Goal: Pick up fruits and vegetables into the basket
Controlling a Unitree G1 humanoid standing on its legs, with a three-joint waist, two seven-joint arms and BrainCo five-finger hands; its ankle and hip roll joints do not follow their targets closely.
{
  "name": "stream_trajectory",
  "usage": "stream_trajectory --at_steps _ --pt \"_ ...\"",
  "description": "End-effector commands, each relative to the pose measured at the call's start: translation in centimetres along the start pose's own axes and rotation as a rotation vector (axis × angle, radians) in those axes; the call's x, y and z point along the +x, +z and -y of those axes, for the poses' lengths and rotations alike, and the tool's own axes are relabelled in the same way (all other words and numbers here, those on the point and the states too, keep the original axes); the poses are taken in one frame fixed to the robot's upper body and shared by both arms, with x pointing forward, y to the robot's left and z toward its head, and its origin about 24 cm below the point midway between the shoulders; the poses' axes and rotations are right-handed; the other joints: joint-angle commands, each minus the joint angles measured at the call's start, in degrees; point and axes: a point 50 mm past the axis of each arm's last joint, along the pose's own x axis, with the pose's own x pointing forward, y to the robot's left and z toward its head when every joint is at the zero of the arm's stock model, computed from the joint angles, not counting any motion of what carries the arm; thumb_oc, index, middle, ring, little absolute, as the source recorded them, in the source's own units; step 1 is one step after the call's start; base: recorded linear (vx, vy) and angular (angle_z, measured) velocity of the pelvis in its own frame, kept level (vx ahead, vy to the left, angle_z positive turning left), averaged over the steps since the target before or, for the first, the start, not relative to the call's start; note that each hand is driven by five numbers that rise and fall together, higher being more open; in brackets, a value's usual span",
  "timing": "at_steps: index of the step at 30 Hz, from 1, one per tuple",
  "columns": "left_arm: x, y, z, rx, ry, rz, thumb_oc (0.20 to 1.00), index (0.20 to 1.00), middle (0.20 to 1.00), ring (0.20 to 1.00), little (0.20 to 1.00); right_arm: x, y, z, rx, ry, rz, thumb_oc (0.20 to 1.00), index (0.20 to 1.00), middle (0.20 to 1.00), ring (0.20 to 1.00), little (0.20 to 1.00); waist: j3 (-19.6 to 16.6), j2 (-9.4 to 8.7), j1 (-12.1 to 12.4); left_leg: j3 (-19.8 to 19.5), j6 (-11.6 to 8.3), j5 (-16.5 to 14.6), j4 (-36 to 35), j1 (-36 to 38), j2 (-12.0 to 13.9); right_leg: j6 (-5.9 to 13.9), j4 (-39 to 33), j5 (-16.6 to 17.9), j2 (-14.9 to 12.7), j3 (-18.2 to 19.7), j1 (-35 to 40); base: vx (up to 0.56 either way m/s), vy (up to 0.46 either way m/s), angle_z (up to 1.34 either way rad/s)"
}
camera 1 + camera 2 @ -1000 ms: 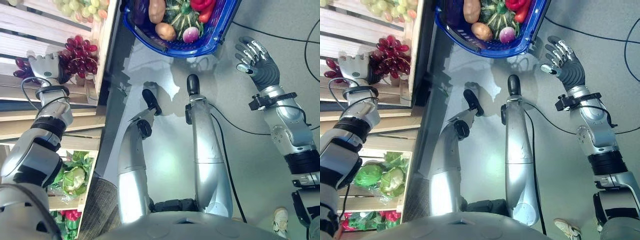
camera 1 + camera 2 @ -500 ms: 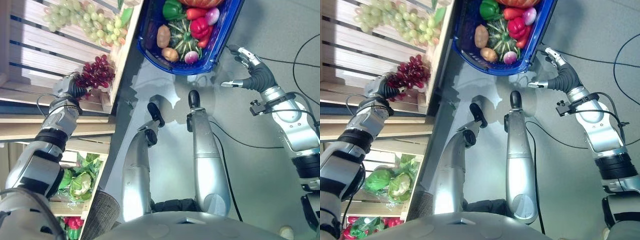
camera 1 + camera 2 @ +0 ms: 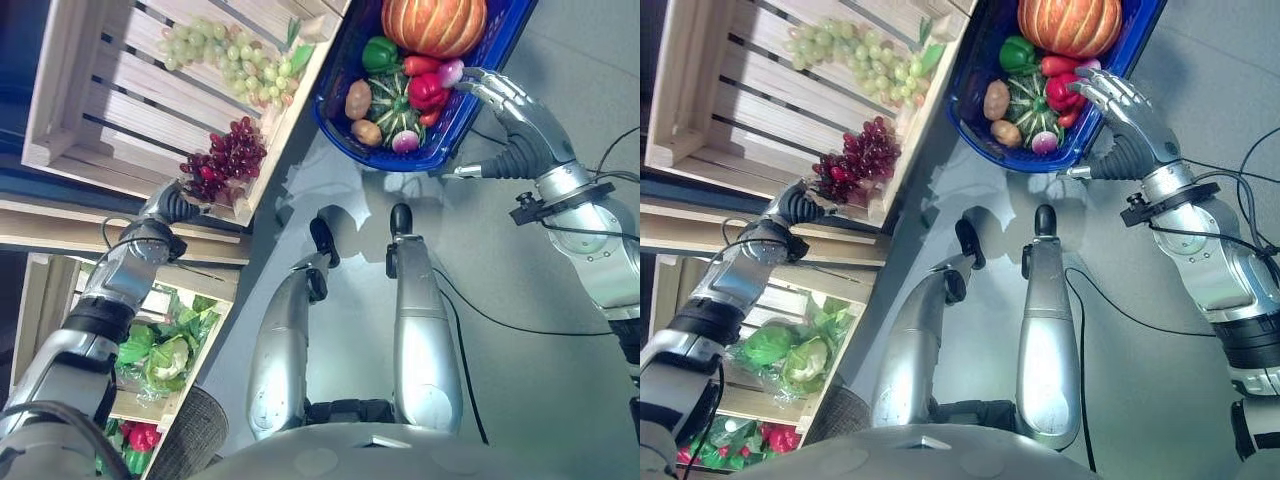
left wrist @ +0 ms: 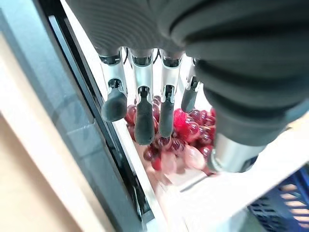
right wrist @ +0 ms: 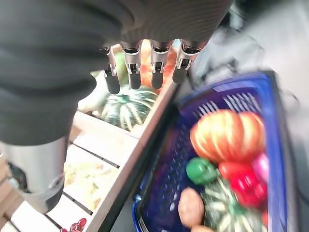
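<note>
A bunch of red grapes [image 3: 226, 164] lies at the near corner of a wooden crate [image 3: 90, 95]. My left hand [image 3: 174, 205] reaches into it. The left wrist view has its straight fingers [image 4: 144, 121] on one side of the red grapes [image 4: 183, 135] and the thumb on the other, open. On the floor ahead stands the blue basket [image 3: 420, 162], holding an orange pumpkin [image 3: 433, 25], a green pepper [image 3: 380, 55], red peppers [image 3: 428, 88], a potato [image 3: 358, 98] and a striped squash [image 3: 398, 112]. My right hand [image 3: 512, 110] hovers open at the basket's right rim.
Green grapes [image 3: 232, 58] lie farther back in the same crate. A lower shelf holds leafy cabbages [image 3: 158, 352]. In the right wrist view another crate with a striped green squash [image 5: 126, 109] stands beside the basket [image 5: 273, 145].
The camera has tilted, so the whole scene shifted. My right hand moved in from the side up to the basket's right rim. My left hand stays at the red grapes.
</note>
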Motion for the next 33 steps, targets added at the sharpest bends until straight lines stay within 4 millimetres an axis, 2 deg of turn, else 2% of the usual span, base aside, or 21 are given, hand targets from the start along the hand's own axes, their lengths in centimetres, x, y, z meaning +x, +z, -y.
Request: stream_trajectory --at_steps 1,7,13,14,15,26,28,33 --pt "-1.2 -0.5 -2.6 -0.006 0.0 0.019 0.2 0.2 0.2 0.2 0.2 1.2 3.7 3.0 -0.081 -0.06 0.228 1.0 1.0 1.0 1.0 1.0 -0.4 0.07 -0.7 0.1 0.04 -7.1 3.1 3.1 -3.4 4.28 -7.3 1.4 1.7 -1.1 6.0 -0.02 -0.076 0.07" --pt "-1.5 2.2 -4.3 0.055 0.023 0.093 0.2 0.2 0.2 0.2 0.2 2.0 5.6 2.5 -0.019 0.007 0.288 1.0 1.0 1.0 1.0 1.0 -0.4 -0.31 0.8 -1.0 0.57 -6.8 2.2 5.0 -3.6 4.02 -8.2 1.2 1.9 -2.1 8.6 -0.02 -0.083 0.08" --pt "-1.5 3.1 -6.9 0.22 0.208 0.076 0.2 0.2 0.2 0.2 0.2 2.7 6.1 1.7 0.058 0.015 0.279 1.0 1.0 1.0 1.0 1.0 -0.4 -1.45 1.7 -1.4 0.94 -6.8 2.3 4.5 -3.4 3.92 -8.3 1.2 2.4 -2.9 8.8 -0.03 -0.113 0.07" --pt "-1.4 3.4 -7.4 0.247 0.236 0.07 0.448 0.448 0.448 0.448 0.448 2.8 6.1 1.6 0.068 0.009 0.271 1.0 1.0 1.0 1.0 1.0 -0.4 -1.74 1.8 -1.4 1.0 -6.7 2.5 4.2 -3.3 3.87 -8.1 1.3 2.5 -3.0 8.6 -0.02 -0.128 0.04" --pt "-1.3 3.4 -7.7 0.26 0.26 0.066 1.0 1.0 1.0 1.0 1.0 2.8 6.1 1.4 0.079 0.003 0.266 1.0 1.0 1.0 1.0 1.0 -0.4 -1.95 1.8 -1.3 1.03 -6.7 2.5 4.0 -3.2 3.84 -8.1 1.3 2.7 -3.1 8.4 -0.02 -0.111 0.01" --pt "-0.6 4.4 -7.9 0.327 0.425 0.074 1.0 1.0 1.0 1.0 1.0 2.8 5.9 -0.2 0.192 0.006 0.249 1.0 1.0 1.0 1.0 1.0 -0.4 -4.23 1.4 -0.7 1.21 -7.3 3.8 2.1 -2.3 3.81 -7.4 1.4 4.0 -3.2 6.9 0.0 -0.088 0.01" --pt "-0.2 4.8 -7.6 0.315 0.452 0.079 1.0 1.0 1.0 1.0 1.0 2.7 6.0 -0.7 0.234 0.004 0.248 1.0 1.0 1.0 1.0 1.0 -0.4 -5.08 0.9 -0.6 1.26 -7.6 4.6 0.8 -1.9 3.77 -6.8 1.4 4.5 -3.0 5.7 0.01 -0.107 -0.05" --pt "0.6 5.3 -6.8 0.309 0.452 0.082 1.0 1.0 1.0 1.0 1.0 2.7 6.2 -1.9 0.277 0.016 0.241 1.0 1.0 1.0 1.0 1.0 -0.4 -5.95 0.4 -0.4 1.32 -7.8 5.3 -0.7 -1.5 3.84 -6.1 1.6 5.3 -2.8 4.1 0.01 -0.075 -0.06"
